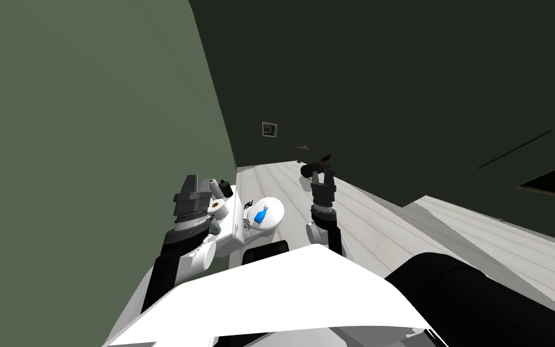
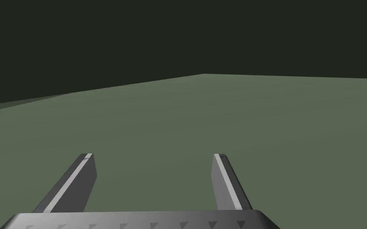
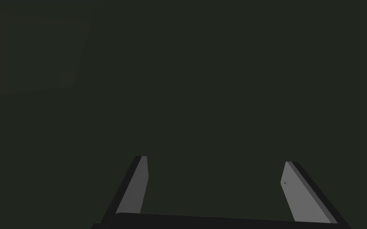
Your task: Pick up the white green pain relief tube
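A white toilet (image 1: 273, 208) stands against the green wall, below my left arm. Small things crowd its tank top (image 1: 229, 232): a paper roll (image 1: 216, 206), a pale cylinder (image 1: 210, 183), a dark bottle (image 1: 225, 186) and a small grey-green thing (image 1: 213, 229) beside my left forearm; whether that is the tube I cannot tell. My left gripper (image 1: 189, 182) (image 2: 153, 156) hangs above the tank, open and empty, facing the green wall. My right gripper (image 1: 325, 173) (image 3: 215, 160) is raised over the pale floor to the right of the toilet, open and empty.
A blue bottle (image 1: 262, 215) lies on the toilet's lid, with small dark bits (image 1: 247, 224) by the hinge. The green wall (image 1: 89, 150) runs close on the left. A pale ledge (image 1: 499, 241) rises at the right. A small framed picture (image 1: 269, 129) hangs on the dark far wall.
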Controlling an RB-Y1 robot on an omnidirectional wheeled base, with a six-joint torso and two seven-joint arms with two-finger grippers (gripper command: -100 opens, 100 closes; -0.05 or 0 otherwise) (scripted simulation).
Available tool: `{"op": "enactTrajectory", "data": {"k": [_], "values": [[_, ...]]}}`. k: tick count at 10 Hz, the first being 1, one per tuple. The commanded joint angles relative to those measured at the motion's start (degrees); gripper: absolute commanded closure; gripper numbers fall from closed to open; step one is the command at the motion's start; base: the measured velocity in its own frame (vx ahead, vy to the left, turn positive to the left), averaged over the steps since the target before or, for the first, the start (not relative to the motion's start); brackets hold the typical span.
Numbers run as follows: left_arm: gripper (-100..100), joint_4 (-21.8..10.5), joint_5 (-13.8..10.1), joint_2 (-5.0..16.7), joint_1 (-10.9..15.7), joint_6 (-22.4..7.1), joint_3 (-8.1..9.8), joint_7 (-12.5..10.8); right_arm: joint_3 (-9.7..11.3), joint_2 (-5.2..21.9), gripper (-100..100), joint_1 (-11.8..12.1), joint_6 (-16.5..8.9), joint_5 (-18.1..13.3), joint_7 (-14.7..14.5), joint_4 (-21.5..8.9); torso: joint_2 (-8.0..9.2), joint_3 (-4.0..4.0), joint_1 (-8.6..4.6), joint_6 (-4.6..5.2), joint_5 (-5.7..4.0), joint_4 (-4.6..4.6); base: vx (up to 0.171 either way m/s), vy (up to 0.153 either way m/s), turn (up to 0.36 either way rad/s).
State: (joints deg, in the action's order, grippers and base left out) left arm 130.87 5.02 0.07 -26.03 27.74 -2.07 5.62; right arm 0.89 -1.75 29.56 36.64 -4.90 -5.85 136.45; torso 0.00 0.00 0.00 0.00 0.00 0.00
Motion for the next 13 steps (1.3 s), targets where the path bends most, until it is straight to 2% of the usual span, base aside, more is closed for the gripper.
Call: {"op": "enactTrajectory", "data": {"k": [1, 2, 4, 8, 9, 13], "values": [[-100, -0.5, 1.04, 2.29, -0.04, -0.21, -0.11, 0.22, 0.0, 0.0, 0, 0.0, 0.0, 0.0, 0.0, 0.0, 0.0, 0.0, 0.0, 0.0, 0.0, 0.0, -0.034, -0.003, 0.074], [-100, -0.78, 1.53, 3.05, -0.07, -0.32, -0.14, 0.35, 0.0, 0.0, 0, 0.0, 0.0, 0.0, 0.0, 0.0, 0.09, 0.05, 0.01, -0.01, 0.0, 0.02, -0.06, -0.011, 0.068], [-100, -2.61, 4.29, 5.64, -0.28, -1.02, -0.2, 1.32, 0.0, 0.0, 0, -0.01, 0.0, 0.0, 0.0, 0.0, 0.3, 0.17, -0.03, -0.01, 0.0, 0.06, -0.099, -0.018, 0.114], [-100, -5.49, 8.01, 7.96, -0.66, -2.08, 0.02, 3.15, 0.0, 0.0, 0, -0.01, 0.0, 0.0, 0.0, 0.0, 0.37, 0.21, -0.05, 0.0, -0.01, 0.08, -0.092, -0.014, 0.059], [-100, -7.32, 10.13, 9.22, -0.92, -2.74, 0.26, 4.4, 0.0, 0.0, 0, -0.01, 0.0, 0.0, 0.0, 0.0, 0.32, 0.19, -0.03, 0.0, -0.01, 0.08, -0.1, -0.01, 0.097], [-100, -11.63, 14.62, 11.95, -1.48, -4.2, 0.89, 7.51, 0.0, 0.0, 0, -0.01, 0.0, 0.0, 0.0, 0.0, 0.24, 0.15, -0.07, 0.0, -0.01, 0.06, -0.068, -0.02, 0.041]]}}
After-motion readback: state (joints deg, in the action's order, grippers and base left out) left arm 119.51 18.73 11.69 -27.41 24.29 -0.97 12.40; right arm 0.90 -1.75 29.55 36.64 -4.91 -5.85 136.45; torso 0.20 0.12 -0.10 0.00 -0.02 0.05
